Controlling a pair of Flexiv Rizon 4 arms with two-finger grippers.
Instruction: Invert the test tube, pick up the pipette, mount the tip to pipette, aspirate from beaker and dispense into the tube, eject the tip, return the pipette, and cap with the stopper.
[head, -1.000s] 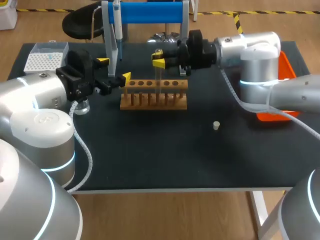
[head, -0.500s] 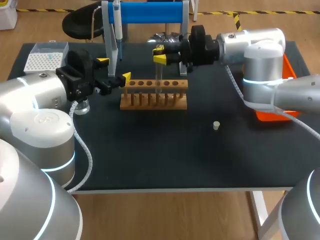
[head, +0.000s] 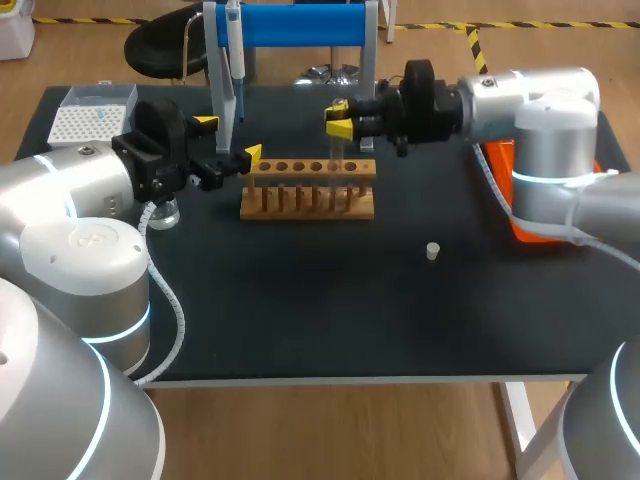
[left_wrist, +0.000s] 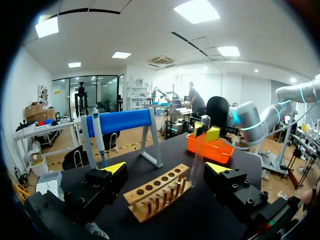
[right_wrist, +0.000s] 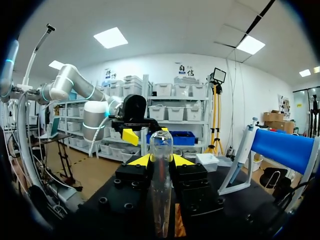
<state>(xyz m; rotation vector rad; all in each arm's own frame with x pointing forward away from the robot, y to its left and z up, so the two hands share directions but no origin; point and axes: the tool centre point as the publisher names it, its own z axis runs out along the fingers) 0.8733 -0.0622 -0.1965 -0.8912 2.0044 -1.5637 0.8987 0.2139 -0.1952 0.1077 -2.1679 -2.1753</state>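
Centre of frame, worktop: black surface carrying the items below.
Upper middle, pipette stand: blue bar, with the pipette hanging at its left end.
Upper right, right gripper: closed on the test tube, held upside down over the rack's right end.
Left of centre, left gripper: fingers wide apart, nothing held.
Upper centre, rack: wooden, one row of holes.
Upper left, tip box: white.
Right of centre, stopper: alone on the worktop.

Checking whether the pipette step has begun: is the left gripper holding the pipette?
No, the left gripper stands open and empty beside the wooden rack, while the pipette hangs on the blue stand.
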